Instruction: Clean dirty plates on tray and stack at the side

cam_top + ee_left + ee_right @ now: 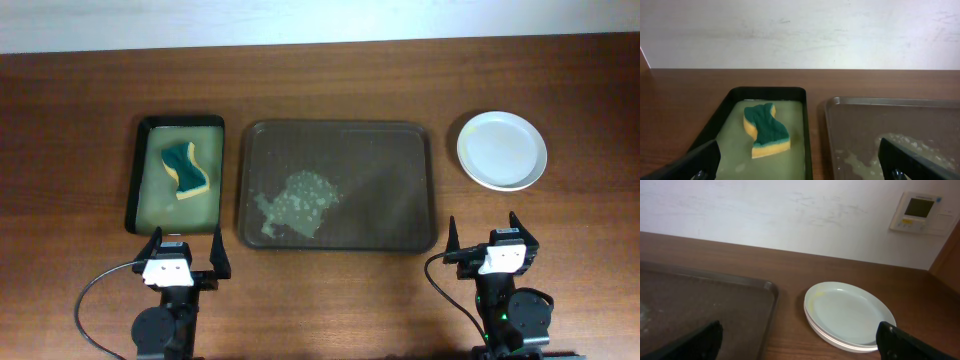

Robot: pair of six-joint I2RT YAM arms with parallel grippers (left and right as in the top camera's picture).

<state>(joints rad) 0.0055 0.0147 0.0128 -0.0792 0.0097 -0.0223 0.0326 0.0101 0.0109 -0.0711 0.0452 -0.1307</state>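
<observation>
The white plates [502, 150] sit in one stack on the table at the right, beside the tray; the right wrist view [847, 314] shows the stacked rims and a faint yellow smear on the top plate. The dark brown tray [400, 150] lies mid-table with a foamy wet patch and no plates on it; it also shows in the left wrist view [865, 120] and the right wrist view [715, 295]. My left gripper [186, 250] is open and empty at the near edge. My right gripper [489, 236] is open and empty, in front of the plates.
A smaller black tray [146, 140] with greenish liquid stands left of the brown tray and holds a green and yellow sponge [186, 169], also in the left wrist view [765, 130]. A wall with a small control panel [918, 211] is behind the table.
</observation>
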